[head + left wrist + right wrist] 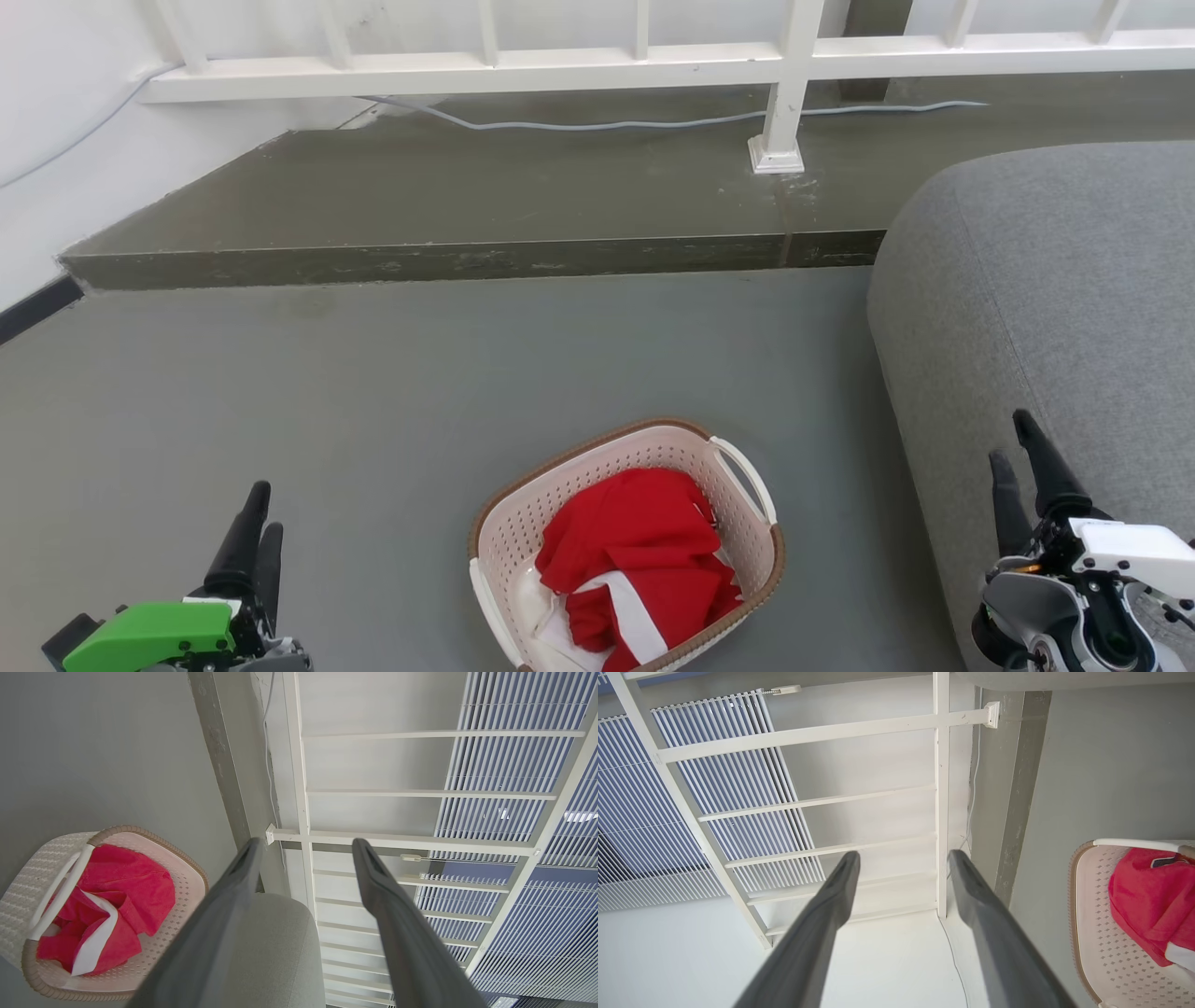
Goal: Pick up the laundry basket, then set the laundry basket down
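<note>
The laundry basket (509, 532) stands on the grey floor at the bottom middle of the head view, cream with a brown rim and a white loop handle (747, 478) at its far-right end. A red and white cloth (635, 551) lies inside it. My left gripper (261, 511) is at the lower left, well left of the basket, open and holding nothing. My right gripper (1011, 439) hovers open in front of the sofa, to the basket's right. In the left wrist view the open gripper (307, 843) points past the basket (28, 882). In the right wrist view the open gripper (903, 855) has the basket (1101, 942) off to its right.
A grey sofa (1055, 308) bulks along the right, close to the basket. Beyond the floor a raised dark step (467, 210) carries a white railing post (780, 140) and a loose grey cable (607, 123). A white wall (56, 168) closes the left.
</note>
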`<state>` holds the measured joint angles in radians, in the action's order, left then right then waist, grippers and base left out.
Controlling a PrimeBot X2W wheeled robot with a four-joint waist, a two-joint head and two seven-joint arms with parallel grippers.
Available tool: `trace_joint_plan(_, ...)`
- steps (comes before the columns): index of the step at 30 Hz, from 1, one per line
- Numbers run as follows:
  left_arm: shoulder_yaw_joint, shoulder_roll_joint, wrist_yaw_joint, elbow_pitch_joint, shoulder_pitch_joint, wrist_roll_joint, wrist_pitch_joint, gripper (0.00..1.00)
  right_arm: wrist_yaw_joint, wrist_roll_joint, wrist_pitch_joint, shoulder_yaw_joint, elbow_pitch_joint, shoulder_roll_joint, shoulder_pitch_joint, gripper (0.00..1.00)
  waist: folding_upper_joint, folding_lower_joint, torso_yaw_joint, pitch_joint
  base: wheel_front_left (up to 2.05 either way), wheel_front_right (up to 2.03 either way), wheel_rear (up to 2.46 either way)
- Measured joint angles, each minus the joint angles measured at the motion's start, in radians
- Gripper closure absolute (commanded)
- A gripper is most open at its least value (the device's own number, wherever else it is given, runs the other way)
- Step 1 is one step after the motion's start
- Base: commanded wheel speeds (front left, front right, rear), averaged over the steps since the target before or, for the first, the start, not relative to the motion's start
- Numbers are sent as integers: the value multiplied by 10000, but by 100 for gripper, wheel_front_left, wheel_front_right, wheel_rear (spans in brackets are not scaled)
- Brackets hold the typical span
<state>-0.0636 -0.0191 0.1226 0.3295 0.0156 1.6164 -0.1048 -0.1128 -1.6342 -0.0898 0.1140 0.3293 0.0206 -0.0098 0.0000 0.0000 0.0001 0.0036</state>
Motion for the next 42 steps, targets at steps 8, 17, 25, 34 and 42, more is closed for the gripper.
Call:
trace_joint_plan(8,-23,-2,0,-203,0,-2,63,0,-2,79,207,-276,-190,6,-4,0,0,0,-10,15,0,0,0)
trace_joint_plan(17,-2,-86,0,-541,2,-313,190,0,-2,637,546,-683,-435,29,-16,0,0,0,-28,50,0,0,0)
trace_joint_plan(25,251,-368,0,-874,2,-995,539,0,-2,1396,886,-1216,-604,121,-35,0,0,0,-61,93,0,0,0)
trace_joint_plan(34,688,-732,0,-1151,2,-1893,988,0,-4,2385,1164,-1687,-660,288,-150,0,0,-1,-92,125,0,0,0)
trace_joint_plan(42,1210,-1156,0,-1218,2,-2930,1423,0,-8,3540,1429,-2008,-752,407,-272,0,0,0,-118,164,0,0,0)
